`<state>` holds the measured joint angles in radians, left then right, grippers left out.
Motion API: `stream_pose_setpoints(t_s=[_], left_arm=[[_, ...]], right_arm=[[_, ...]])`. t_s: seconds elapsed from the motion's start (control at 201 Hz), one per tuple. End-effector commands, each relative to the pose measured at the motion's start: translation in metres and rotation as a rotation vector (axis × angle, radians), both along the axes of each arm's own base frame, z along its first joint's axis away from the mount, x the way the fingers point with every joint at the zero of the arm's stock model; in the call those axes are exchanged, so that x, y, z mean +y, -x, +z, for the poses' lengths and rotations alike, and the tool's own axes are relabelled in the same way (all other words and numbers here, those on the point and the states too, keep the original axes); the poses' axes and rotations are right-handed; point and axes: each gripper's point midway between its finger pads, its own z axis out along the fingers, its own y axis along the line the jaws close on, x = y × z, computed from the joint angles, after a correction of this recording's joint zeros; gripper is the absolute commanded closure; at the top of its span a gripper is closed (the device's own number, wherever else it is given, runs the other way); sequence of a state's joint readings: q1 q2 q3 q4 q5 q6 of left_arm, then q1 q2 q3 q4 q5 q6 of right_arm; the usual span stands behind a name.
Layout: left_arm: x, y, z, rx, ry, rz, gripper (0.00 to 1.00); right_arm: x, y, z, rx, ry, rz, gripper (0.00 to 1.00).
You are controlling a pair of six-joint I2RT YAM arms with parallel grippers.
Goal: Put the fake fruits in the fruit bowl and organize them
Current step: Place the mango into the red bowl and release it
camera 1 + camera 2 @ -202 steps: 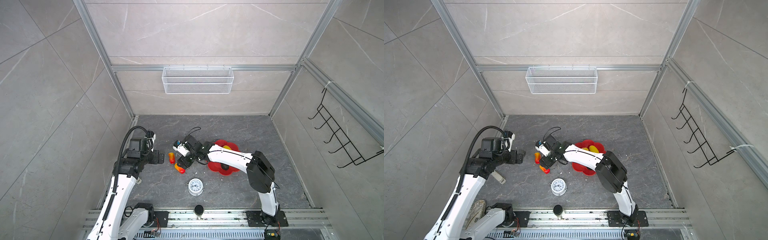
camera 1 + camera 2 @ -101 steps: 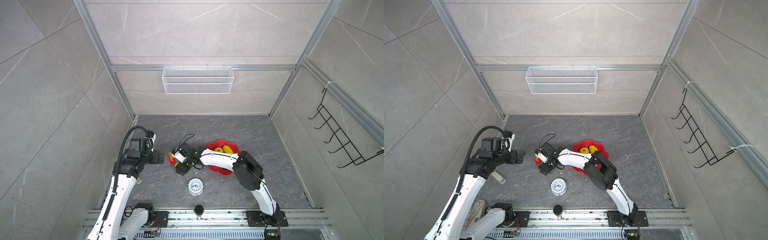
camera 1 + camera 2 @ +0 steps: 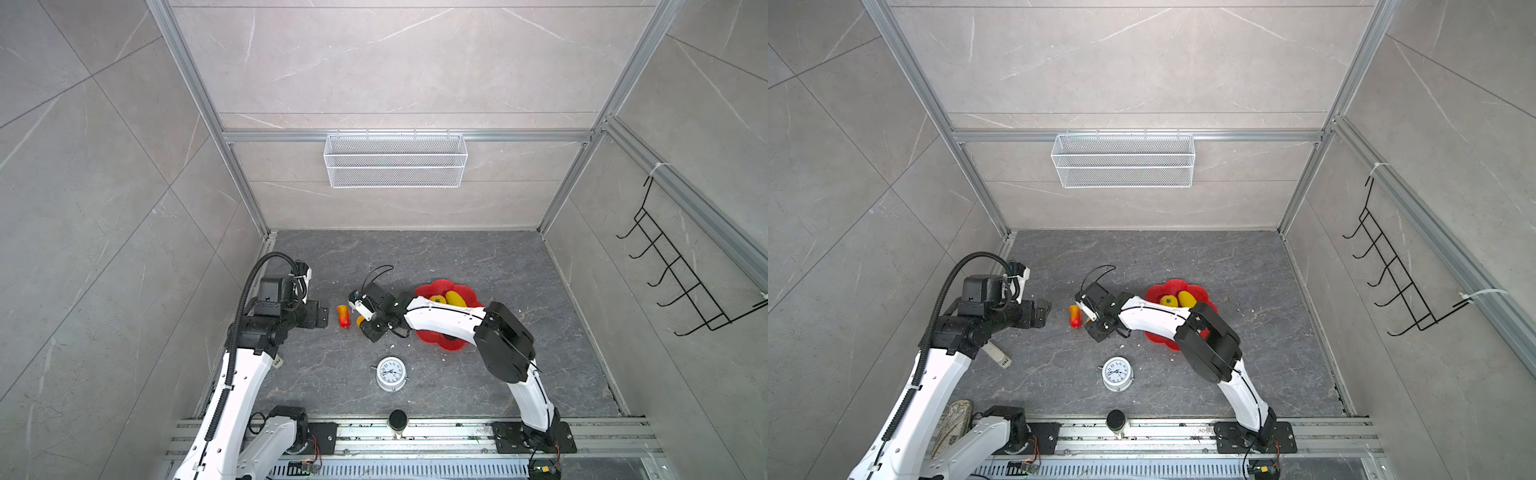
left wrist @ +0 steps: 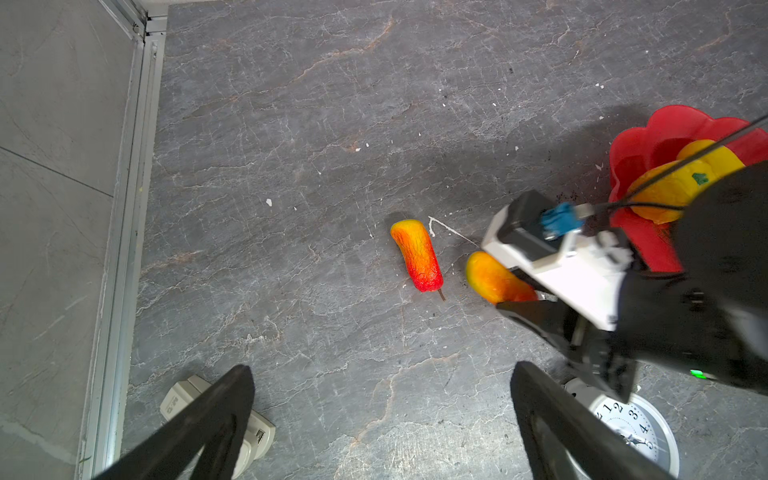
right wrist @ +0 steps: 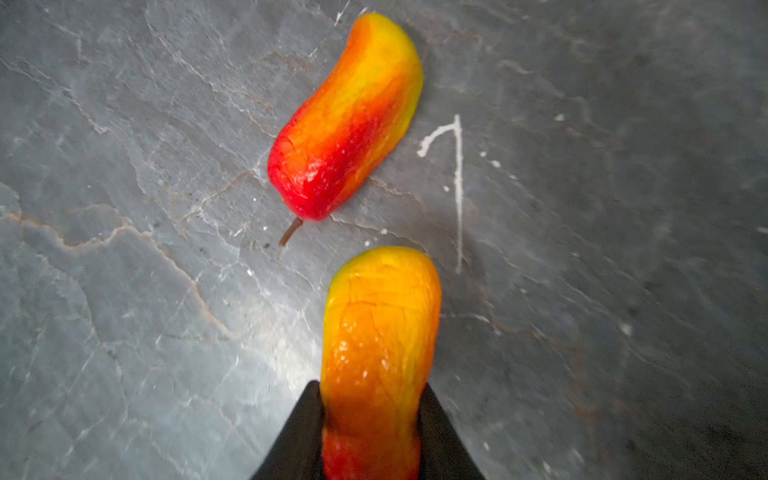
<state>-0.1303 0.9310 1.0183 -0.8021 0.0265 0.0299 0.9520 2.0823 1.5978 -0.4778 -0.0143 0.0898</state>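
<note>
At the front rail (image 3: 415,441) stands a small black cylinder (image 3: 397,419), and just beyond it a white alarm clock (image 3: 391,374) shows its face upward on the grey stone-patterned desk (image 3: 457,395). Off to the left, near the left arm, a beige plug-like block (image 3: 995,356) lies on the desk. Further in, the left tool (image 4: 380,374) hangs above the desk with its jaws spread wide and nothing between them. Just past its tips the loose oblong (image 3: 343,316), an orange-red fake fruit with a short brown stem, lies flat on the desk, touching nothing. Just beside it, the right tool (image 5: 371,424) reaches across the middle and is clamped tight on the held oblong (image 5: 380,324), the second orange-red fruit. Its black fingers (image 5: 301,432) press the red end from both sides, while the yellow-orange end sticks out toward the loose one with a small gap between them. Whether the held oblong rests on the desk or hangs clear of it I cannot tell. To the right and reaching a little further back sits the fruit bowl (image 3: 467,291), red with a scalloped rim, partly covered by the right arm's white forearm. Inside it the round yellow fruit (image 3: 1168,301) with a green stem lies side by side with the long yellow fruit (image 3: 1187,298). On the far wall hangs a white wire basket (image 3: 395,161).
</note>
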Motion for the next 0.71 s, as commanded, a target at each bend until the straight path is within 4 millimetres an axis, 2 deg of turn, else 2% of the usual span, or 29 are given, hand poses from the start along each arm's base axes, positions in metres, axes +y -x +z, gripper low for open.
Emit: stream_pose_setpoints(t_s=[0.0, 0.149, 0.264, 0.314, 0.418, 0.573, 0.702], left_arm=[[0.002, -0.001, 0.004, -0.018, -0.015, -0.003, 0.00], [0.002, 0.000, 0.006, -0.024, -0.010, -0.003, 0.00], [0.002, 0.001, 0.007, -0.029, -0.008, -0.001, 0.00], [0.002, 0.001, 0.007, -0.029, -0.007, -0.001, 0.00], [0.002, 0.001, 0.008, -0.032, -0.006, -0.001, 0.00], [0.002, 0.001, 0.007, -0.030, -0.004, -0.001, 0.00], [0.001, 0.000, 0.007, -0.028, -0.004, -0.002, 0.00]], right_arm=[[-0.045, -0.022, 0.048, -0.084, -0.019, -0.113, 0.80], [-0.113, -0.038, 0.054, -0.096, 0.025, -0.253, 0.81], [-0.150, -0.045, 0.049, -0.097, 0.059, -0.332, 0.81], [-0.161, -0.045, 0.044, -0.088, 0.068, -0.357, 0.81], [-0.170, -0.044, 0.032, -0.064, 0.085, -0.376, 0.81], [-0.170, -0.038, 0.008, -0.013, 0.102, -0.374, 0.80], [-0.171, -0.035, -0.003, 0.004, 0.107, -0.378, 0.77]])
